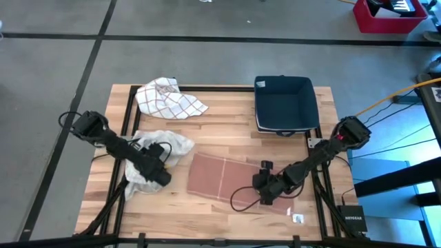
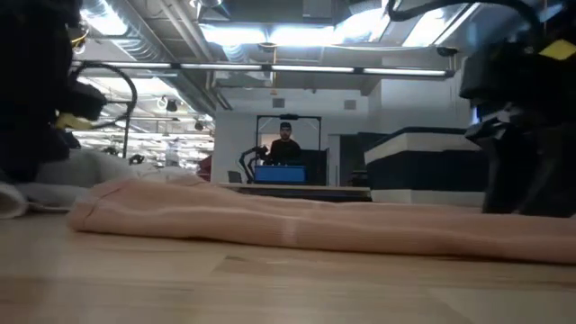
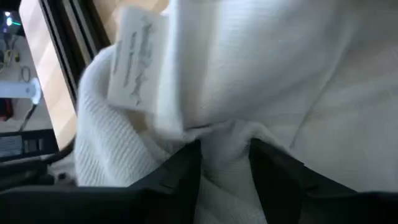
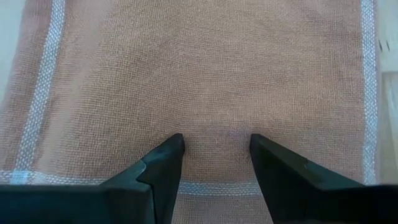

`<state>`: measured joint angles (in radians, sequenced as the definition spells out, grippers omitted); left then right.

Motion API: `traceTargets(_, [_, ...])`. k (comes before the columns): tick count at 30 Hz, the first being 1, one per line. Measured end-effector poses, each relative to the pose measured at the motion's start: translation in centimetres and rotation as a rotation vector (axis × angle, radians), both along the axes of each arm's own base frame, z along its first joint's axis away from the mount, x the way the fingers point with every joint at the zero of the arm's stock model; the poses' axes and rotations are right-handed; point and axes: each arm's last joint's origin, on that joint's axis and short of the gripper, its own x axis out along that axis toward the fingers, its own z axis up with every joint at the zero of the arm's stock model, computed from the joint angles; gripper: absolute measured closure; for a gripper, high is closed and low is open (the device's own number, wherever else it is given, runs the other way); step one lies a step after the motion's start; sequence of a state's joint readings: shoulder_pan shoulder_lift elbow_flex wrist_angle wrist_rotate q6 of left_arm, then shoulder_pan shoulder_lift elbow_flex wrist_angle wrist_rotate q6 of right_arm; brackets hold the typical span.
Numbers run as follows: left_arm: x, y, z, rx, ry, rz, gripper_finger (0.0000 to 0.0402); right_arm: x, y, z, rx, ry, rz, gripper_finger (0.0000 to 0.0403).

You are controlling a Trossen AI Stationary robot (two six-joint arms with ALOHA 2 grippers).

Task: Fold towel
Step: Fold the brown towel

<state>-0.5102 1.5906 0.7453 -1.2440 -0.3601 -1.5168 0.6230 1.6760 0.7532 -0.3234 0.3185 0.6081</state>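
Wooden tabletop (image 1: 227, 110), slatted, dark frame rails. Pink towel (image 1: 224, 180) lying flat front centre, pale stripes near edges; right gripper (image 4: 212, 152) fingers spread, resting on it, nothing grasped. Left gripper (image 3: 225, 158) fingers part open on crumpled white towel (image 1: 162, 148) at left.

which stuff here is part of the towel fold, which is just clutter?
In the job:
- pink towel, flat, right claw open over it
- white towel, crumpled, fabric between the left claw fingers

Lying about:
- checked cloth, far side
- dark bin, far right
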Motion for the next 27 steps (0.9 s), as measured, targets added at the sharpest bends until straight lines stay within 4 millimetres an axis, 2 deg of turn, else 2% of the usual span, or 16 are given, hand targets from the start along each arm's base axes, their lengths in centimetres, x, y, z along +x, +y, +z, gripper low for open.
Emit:
traceTargets(4, [0.0, 2.0, -0.7, 0.033, 0.051, -0.019, 0.027, -0.5, 0.4, -0.1, -0.038, 0.004, 0.018, 0.021])
traceTargets(6, [0.3, 2.7, -0.5, 0.005, 0.123, -0.067, 0.027, -0.5, 0.4, -0.1, -0.053, -0.008, 0.014, 0.021])
traceTargets(9, [1.7, 2.6, 1.9, -0.031, 0.191, -0.145, 0.027, -0.4, 0.4, -0.1, -0.05, -0.026, 0.012, 0.021])
traceTargets(13, [3.8, 1.5, 6.7, -0.03, 0.115, -0.229, 0.027, -0.1, 0.5, 0.0, -0.049, -0.062, 0.011, 0.021])
traceTargets(16, [5.2, 0.3, 9.9, 0.001, -0.063, -0.298, 0.027, -0.1, 0.5, 0.0, -0.057, -0.073, 0.005, 0.021])
traceTargets(19, [7.7, -1.9, 11.2, -0.004, -0.368, -0.482, 0.027, 0.0, 0.5, 0.0, -0.055, -0.079, 0.004, 0.021])
traceTargets(24, [12.7, -5.4, 10.9, -0.064, -0.784, -0.773, 0.027, 0.3, 0.7, 0.1, -0.035, -0.115, 0.001, 0.021])
traceTargets(27, [14.5, -6.4, 9.3, -0.058, -0.839, -0.889, 0.027, 0.4, 0.8, 0.1, -0.027, -0.128, 0.008, 0.021])
